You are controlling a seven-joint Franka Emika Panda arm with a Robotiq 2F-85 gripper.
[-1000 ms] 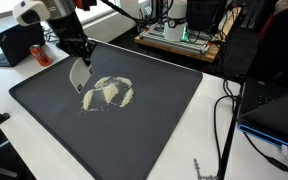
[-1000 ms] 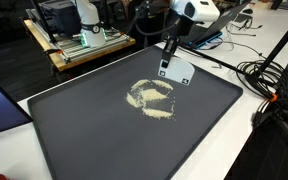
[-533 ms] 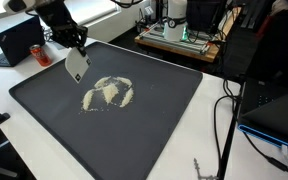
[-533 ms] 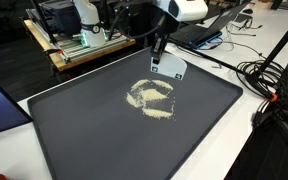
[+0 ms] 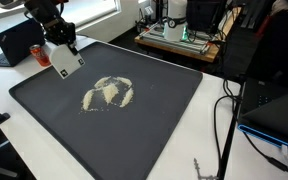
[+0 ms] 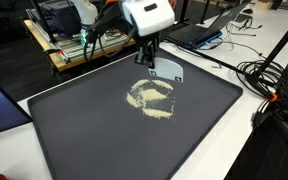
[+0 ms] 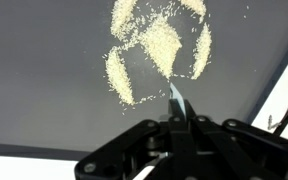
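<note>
My gripper [image 5: 60,44] is shut on a flat white card [image 5: 66,59] and hangs above a dark mat [image 5: 134,140]. In both exterior views the card [image 6: 166,68] sits clear of a ring-shaped scatter of pale grains [image 5: 109,93] on the mat. In exterior view 1 the gripper [image 6: 147,58] is to the left of the grains [image 6: 152,97]. In the wrist view the card [image 7: 176,100] shows edge-on as a thin strip sticking out from the gripper [image 7: 174,118], with the grains [image 7: 154,45] ahead of it.
A red can [image 5: 39,53] and a laptop [image 5: 14,42] stand beside the mat near the gripper. A wooden board with electronics [image 5: 179,38] lies behind the mat. Cables [image 6: 274,80] trail over the white table, and another laptop [image 6: 199,30] sits at the back.
The arm has carried the card away from the edge of the grains toward the mat's edge by the red can, lifting it slightly. The grains have not moved.
</note>
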